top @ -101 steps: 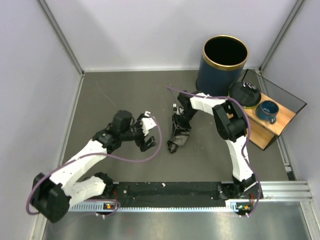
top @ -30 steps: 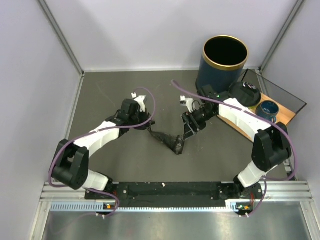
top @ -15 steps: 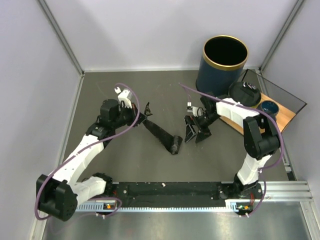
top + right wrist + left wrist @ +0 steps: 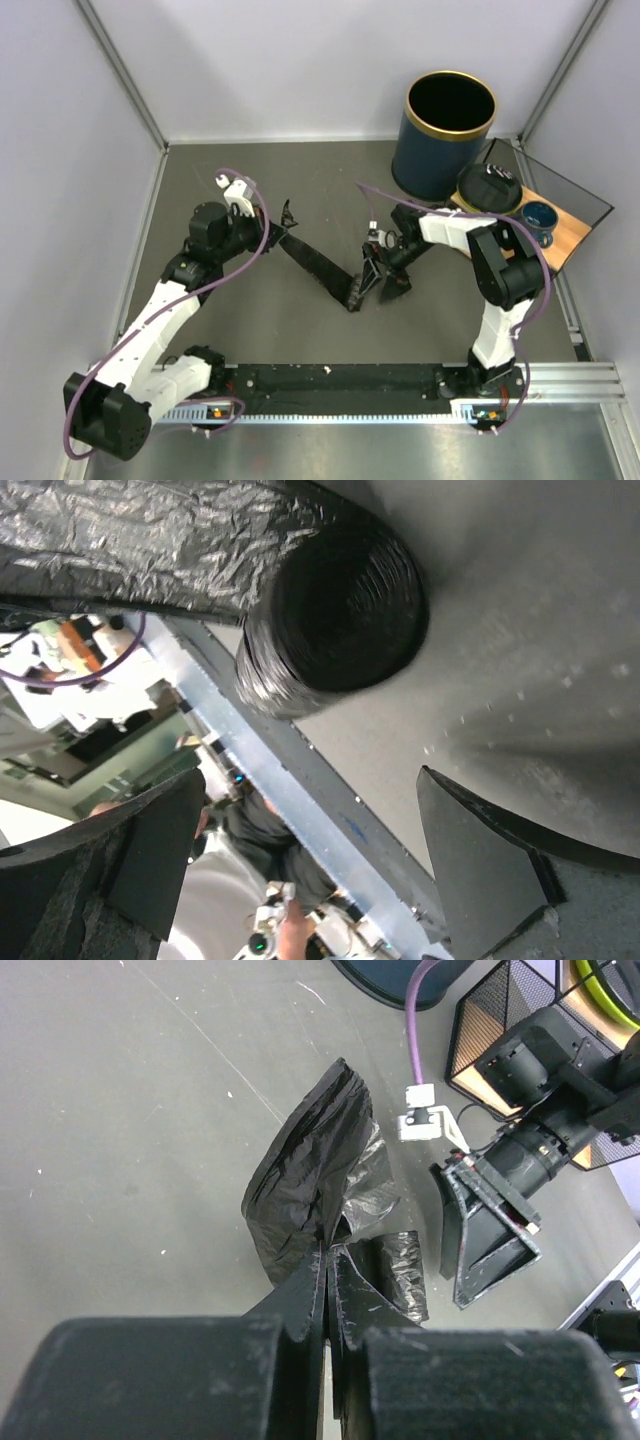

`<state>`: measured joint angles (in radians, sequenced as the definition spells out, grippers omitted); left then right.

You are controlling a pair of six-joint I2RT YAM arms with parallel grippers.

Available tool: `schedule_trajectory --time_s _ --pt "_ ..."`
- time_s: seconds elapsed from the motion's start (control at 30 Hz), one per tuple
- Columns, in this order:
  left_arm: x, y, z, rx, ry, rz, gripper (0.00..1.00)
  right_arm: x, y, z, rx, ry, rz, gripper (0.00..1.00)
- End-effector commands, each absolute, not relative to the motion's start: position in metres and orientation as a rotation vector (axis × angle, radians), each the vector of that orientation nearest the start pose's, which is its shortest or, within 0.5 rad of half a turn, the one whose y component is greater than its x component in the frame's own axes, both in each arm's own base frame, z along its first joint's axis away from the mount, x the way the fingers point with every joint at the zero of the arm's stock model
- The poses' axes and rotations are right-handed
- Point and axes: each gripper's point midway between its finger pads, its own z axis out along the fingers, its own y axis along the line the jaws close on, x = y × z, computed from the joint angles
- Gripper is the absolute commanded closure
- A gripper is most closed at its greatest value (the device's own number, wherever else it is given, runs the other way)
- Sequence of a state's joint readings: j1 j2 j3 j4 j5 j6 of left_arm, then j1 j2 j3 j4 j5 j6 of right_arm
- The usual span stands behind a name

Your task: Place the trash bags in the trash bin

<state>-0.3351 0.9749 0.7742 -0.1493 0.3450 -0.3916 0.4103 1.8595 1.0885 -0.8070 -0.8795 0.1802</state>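
Observation:
A black crinkly trash bag [image 4: 315,262] runs as a stretched strip across the table, from my left gripper [image 4: 277,232] down to a small black roll [image 4: 352,292]. In the left wrist view that gripper [image 4: 331,1260] is shut on the film of the bag [image 4: 310,1175], and the roll [image 4: 402,1272] lies just beyond it. My right gripper [image 4: 382,283] stands open beside the roll, touching nothing. From its wrist camera the roll [image 4: 335,620] and the film [image 4: 130,540] lie beyond my open right gripper [image 4: 310,860]. The navy trash bin [image 4: 448,130] with a gold rim stands upright at the back right.
A wooden stand [image 4: 540,250] at the right carries a black round lidded object [image 4: 488,187] and a blue cup [image 4: 537,220], with a black mesh holder [image 4: 565,190] behind. Walls close the table on three sides. A metal rail [image 4: 340,385] runs along the near edge.
My left gripper has closed on the film of the bag and lifted it. The right gripper has opened wider and moved beside the roll.

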Motion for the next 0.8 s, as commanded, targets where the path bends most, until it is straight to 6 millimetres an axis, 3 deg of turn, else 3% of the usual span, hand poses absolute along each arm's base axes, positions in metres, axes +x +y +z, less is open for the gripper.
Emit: schedule_trajectory --time_s 0.0,0.07,0.1,0.2,0.4,0.57,0.77 --pt "0.285 -0.171 0.233 0.141 1.952 -0.799 1.0 0.208 0.261 0.058 -0.591 2.939 1.258 0.12" --pt "0.282 -0.169 0.228 0.129 1.963 -0.796 1.0 0.213 0.257 0.053 -0.682 2.885 1.125 0.11" --pt "0.282 -0.168 0.226 0.121 1.968 -0.794 1.0 0.205 0.258 0.053 -0.797 2.841 1.08 0.11" --pt "0.281 -0.166 0.22 0.105 1.974 -0.794 1.0 0.194 0.251 0.041 -0.915 2.84 0.902 0.12" --pt "0.284 -0.162 0.214 0.067 1.991 -0.793 1.0 0.191 0.24 0.023 -0.945 2.871 0.7 0.17" --pt "0.281 -0.157 0.21 0.055 1.999 -0.785 1.0 0.186 0.227 0.016 -0.982 2.885 0.632 0.29" --pt "0.276 -0.151 0.203 0.037 2.012 -0.78 1.0 0.224 0.227 0.027 -1.088 2.735 0.497 0.39"
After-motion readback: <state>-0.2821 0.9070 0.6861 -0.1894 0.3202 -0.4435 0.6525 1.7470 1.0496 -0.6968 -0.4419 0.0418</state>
